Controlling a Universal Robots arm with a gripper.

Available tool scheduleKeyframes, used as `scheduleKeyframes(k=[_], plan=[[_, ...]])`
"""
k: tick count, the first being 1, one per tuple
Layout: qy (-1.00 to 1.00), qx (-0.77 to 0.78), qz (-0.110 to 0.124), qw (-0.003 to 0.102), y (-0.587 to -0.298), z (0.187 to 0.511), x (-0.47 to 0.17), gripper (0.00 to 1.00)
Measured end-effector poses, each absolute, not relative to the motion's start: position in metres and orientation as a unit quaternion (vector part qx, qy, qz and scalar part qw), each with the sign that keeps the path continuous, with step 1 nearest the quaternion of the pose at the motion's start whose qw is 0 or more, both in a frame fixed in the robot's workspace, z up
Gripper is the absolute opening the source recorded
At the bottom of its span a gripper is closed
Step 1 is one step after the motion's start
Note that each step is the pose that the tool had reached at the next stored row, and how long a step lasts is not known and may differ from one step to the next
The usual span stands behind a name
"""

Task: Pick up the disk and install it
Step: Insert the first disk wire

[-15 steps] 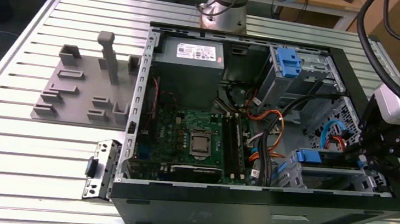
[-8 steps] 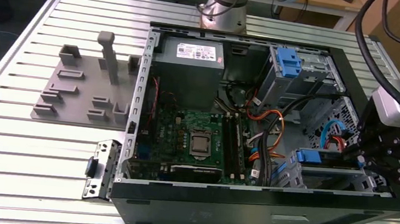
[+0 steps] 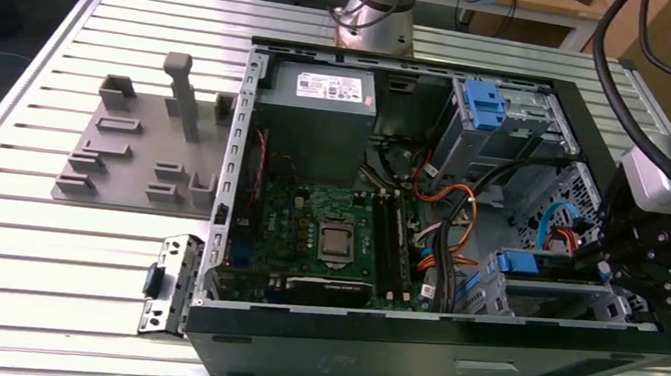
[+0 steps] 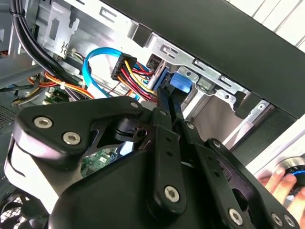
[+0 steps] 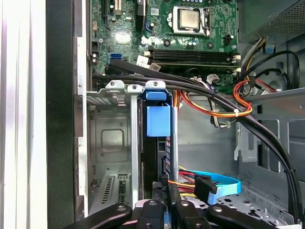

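Gripper (image 3: 623,271) position: inside the open computer case (image 3: 443,360), at roughly 4 o'clock in the exterior view, above the lower drive cage (image 3: 548,287). In both wrist views the fingers are drawn close together, clamped on the rear edge of the disk (image 5: 157,143), which stands on edge within the slot of the metal drive cage (image 5: 112,143).

Disk location: seated in the cage bay, blue bracket tab (image 5: 158,121) facing the motherboard (image 5: 190,28); in the second wrist view the blue bracket (image 4: 178,83) shows just beyond the fingertips (image 4: 164,102), beside the cage wall.

Adjacent items: a blue data cable (image 5: 221,183) and a bundle of red, yellow and black power leads (image 4: 128,71) lie just beside the disk. A second blue bracket (image 3: 483,101) sits in the upper bay at 1 o'clock in the exterior view. A grey power supply box (image 3: 317,117) occupies the 12 o'clock region. A grey fixture block (image 3: 143,146) rests on the slatted table (image 3: 45,262) at 9 o'clock. A person's fingers (image 4: 286,183) appear at the case exterior.
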State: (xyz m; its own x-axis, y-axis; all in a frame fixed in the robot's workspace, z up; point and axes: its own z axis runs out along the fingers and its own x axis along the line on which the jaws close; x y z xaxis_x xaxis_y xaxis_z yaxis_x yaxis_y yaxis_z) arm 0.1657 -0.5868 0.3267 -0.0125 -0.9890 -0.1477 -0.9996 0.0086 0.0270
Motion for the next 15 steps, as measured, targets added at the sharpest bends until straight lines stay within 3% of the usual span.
scheduleKeyframes(k=[3, 4, 15], plan=[[0.709, -0.701, 0.063, 0.044, -0.587, 0.325, 0.166, 0.17], [0.709, -0.701, 0.062, 0.044, -0.587, 0.326, 0.166, 0.23], [0.709, -0.701, 0.069, 0.045, -0.585, 0.347, 0.171, 0.23]])
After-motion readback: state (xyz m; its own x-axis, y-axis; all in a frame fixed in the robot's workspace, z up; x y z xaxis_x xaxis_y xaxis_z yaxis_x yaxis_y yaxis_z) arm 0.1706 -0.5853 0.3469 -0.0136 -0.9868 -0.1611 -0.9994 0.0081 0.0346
